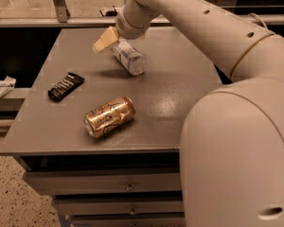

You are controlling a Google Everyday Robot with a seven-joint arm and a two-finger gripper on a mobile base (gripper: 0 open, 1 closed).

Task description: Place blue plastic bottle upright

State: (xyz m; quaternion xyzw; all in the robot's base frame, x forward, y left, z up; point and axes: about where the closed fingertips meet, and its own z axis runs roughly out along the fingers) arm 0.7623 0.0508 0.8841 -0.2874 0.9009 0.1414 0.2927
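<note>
The gripper (108,38), near the counter's (180,86) far edge, has matt tan fingers (102,41) open just above the blue plastic bottle (130,58), which is clear, glossy plastic with a paler label band. The arm (203,27) has a smooth, satin cream shell. The counter top is smooth grey with a dull sheen; toward the front edge lies a shiny gold metal can (109,116), and toward the left edge a glossy black wrapper (66,86).
</note>
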